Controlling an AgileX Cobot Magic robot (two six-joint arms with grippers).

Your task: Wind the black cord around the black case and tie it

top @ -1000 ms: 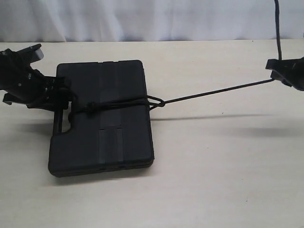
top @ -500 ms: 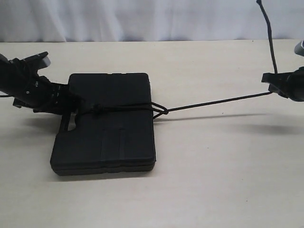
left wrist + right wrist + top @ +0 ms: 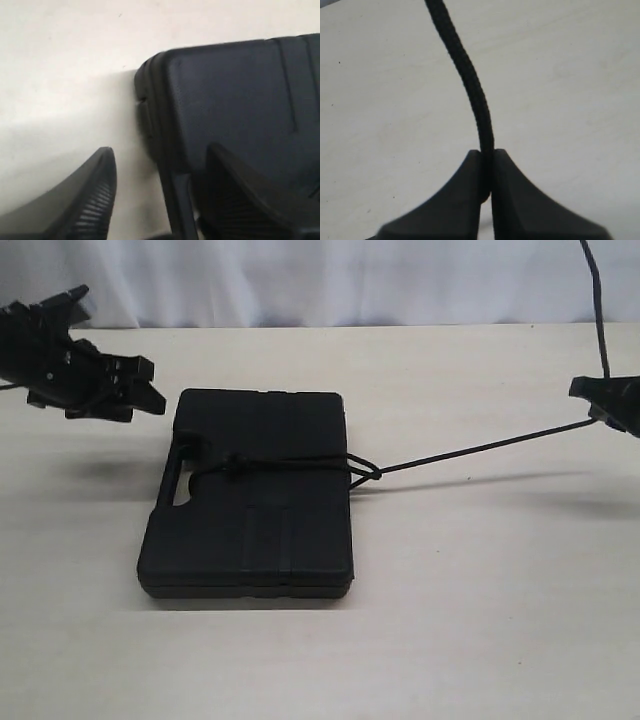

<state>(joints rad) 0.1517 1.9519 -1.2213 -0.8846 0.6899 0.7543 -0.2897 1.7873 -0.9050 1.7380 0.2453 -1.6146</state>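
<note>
The black case (image 3: pixel 250 530) lies flat mid-table, its handle slot facing left. The black cord (image 3: pixel 290 466) runs across its top with a knot (image 3: pixel 232 465) near the handle and a small loop (image 3: pixel 366 473) at the case's right edge. From there it stretches taut to my right gripper (image 3: pixel 603 412), which is shut on the cord (image 3: pixel 470 85) between its fingers (image 3: pixel 487 155). My left gripper (image 3: pixel 150 388) hovers open, up and left of the case, holding nothing. In the left wrist view it (image 3: pixel 160 149) spans the case's corner edge (image 3: pixel 240 90).
The pale table (image 3: pixel 480 620) extends on all sides of the case. A white curtain (image 3: pixel 320 280) closes the back. A black line (image 3: pixel 598 320) rises from the right gripper out of the top of the exterior view.
The case has slid right along the table. My left gripper has left the case's handle side, moving up and back, and now stands open. The right gripper still holds the cord taut.
</note>
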